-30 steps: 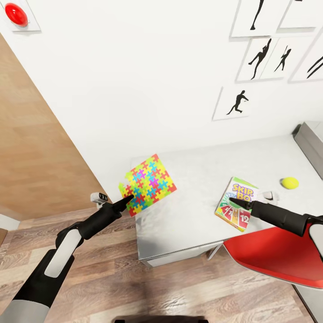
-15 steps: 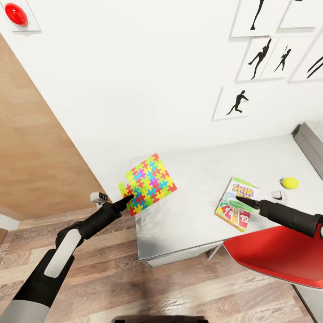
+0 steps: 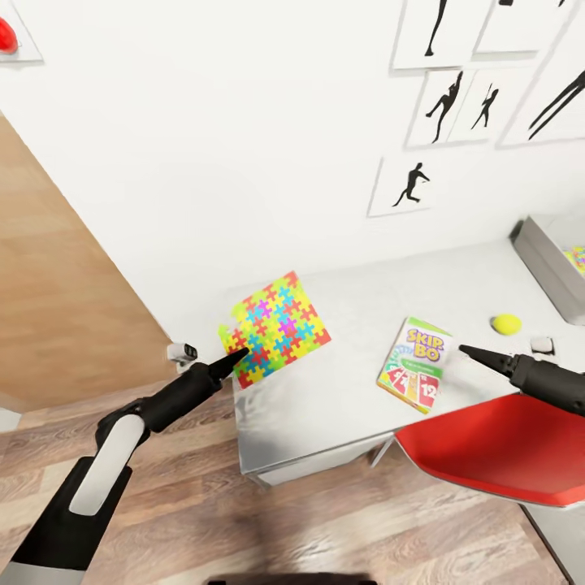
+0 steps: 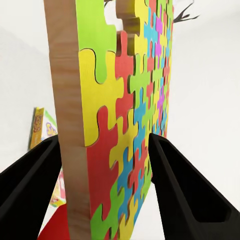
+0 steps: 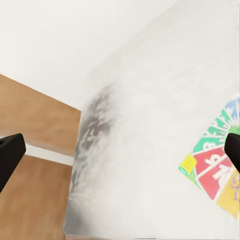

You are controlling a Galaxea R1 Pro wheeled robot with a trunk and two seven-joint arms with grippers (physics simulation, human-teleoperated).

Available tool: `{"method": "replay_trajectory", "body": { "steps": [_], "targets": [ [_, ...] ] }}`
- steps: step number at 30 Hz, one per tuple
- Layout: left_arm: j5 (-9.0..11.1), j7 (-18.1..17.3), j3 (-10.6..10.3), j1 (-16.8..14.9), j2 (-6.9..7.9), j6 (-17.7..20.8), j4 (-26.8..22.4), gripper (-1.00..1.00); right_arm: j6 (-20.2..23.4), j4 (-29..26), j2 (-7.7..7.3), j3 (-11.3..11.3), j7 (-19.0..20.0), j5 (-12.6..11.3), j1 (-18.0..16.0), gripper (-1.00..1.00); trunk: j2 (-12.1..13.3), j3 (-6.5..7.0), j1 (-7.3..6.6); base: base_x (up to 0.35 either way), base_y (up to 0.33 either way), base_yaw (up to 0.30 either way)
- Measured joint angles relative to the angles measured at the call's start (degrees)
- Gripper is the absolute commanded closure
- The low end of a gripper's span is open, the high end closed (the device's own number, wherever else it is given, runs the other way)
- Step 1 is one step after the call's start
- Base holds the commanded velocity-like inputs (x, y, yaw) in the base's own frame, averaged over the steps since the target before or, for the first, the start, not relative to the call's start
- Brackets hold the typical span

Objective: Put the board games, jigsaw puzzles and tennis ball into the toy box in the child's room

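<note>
Head view: left pincer [image 3: 236, 354] clamps jigsaw puzzle [image 3: 279, 327] over table [image 3: 341, 398] edge.

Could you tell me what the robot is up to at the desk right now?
The left tool grips a jigsaw puzzle by its edge, tilted up off the table. The right tool is open and empty, beside the SKIP-BO board game. The tennis ball lies on the table, and the toy box sits at the far right.

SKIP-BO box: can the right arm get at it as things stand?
Probably yes. The right gripper hangs open and empty just beside the SKIP-BO box, which lies flat on the table with nothing on it. The red chair sits under the arm, not between.
</note>
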Motion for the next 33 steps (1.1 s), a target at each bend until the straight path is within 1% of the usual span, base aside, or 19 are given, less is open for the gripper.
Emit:
{"method": "replay_trajectory", "body": {
  "steps": [1, 2, 5, 6, 9, 10, 13, 19, 25, 31, 33],
  "targets": [
    [0.9, 2.5, -0.1, 0.3, -0.46, 0.1, -1.7, 1.0, 0.0, 0.0, -0.65, -0.6, 0.4, 0.0, 0.1, -1.0, 0.0, 0.04, -0.01, 0.0, 0.0, -0.235],
    [0.9, 2.6, -0.1, 0.3, -0.47, 0.0, -1.7, 1.0, 0.0, 0.0, -0.67, -0.6, 0.4, 0.0, 0.1, -1.0, 0.0, 0.07, 0.0, 0.0, 0.0, -0.24],
    [2.3, 5.7, -0.4, 0.4, -1.17, 0.5, -3.3, 1.0, 0.0, 0.0, -1.27, -1.4, 0.8, 0.0, 0.1, -1.0, 0.0, 0.18, 0.0, 0.0, 0.0, -0.247],
    [2.3, 5.7, -0.4, 0.4, -1.17, 0.5, -3.3, 1.0, 0.0, 0.0, -1.27, -1.4, 0.8, 0.0, 0.1, -1.0, 0.0, 0.21, 0.0, 0.0, 0.0, -0.251],
    [3.2, 8.9, -0.5, 0.4, -1.64, 1.9, -4.2, 1.0, 0.0, 0.0, -1.6, -2.5, 1.0, 0.0, 0.1, -1.0, 0.0, 0.32, 0.0, 0.0, 0.0, -0.255],
    [3.2, 8.9, -0.5, 0.4, -1.64, 1.9, -4.2, 1.0, 0.0, 0.0, -1.6, -2.5, 1.1, 0.0, 0.1, -1.0, 0.0, 0.36, 0.0, 0.0, 0.0, -0.257],
    [3.8, 11.1, -0.6, 0.4, -1.9, 2.9, -5.3, 1.0, 0.0, 0.0, -1.76, -3.3, 1.3, 0.0, 0.2, -1.0, 0.0, 0.47, 0.0, 0.0, 0.0, -0.259],
    [4.2, 12.6, -0.7, 0.4, -2.4, 3.4, -6.3, 1.0, 0.0, 0.0, -1.86, -3.9, 2.6, 0.0, 0.2, -1.0, 0.0, 0.7, 0.0, 0.0, -0.044, -0.261],
    [4.2, 13.5, -0.7, 0.4, -3.93, 3.7, -7.1, 1.0, 0.0, 0.0, -2.18, -4.2, 4.5, 0.1, 0.3, -1.0, 0.0, 0.93, 0.0, 0.0, -0.204, -0.263],
    [4.0, 13.6, -0.7, 0.4, -4.23, 3.7, -7.2, 1.0, 0.0, 0.0, -2.24, -4.3, 4.9, 0.1, 0.3, -1.0, 0.0, 1.15, 0.0, 0.003, -0.262, -0.264],
    [4.0, 13.8, -0.8, 0.4, -4.39, 3.8, -7.2, 1.0, 0.0, 0.0, -2.28, -4.3, 5.1, 0.1, 0.3, -1.0, 0.0, 1.23, -0.02, 0.006, -0.08, -0.264]
  ]
}}
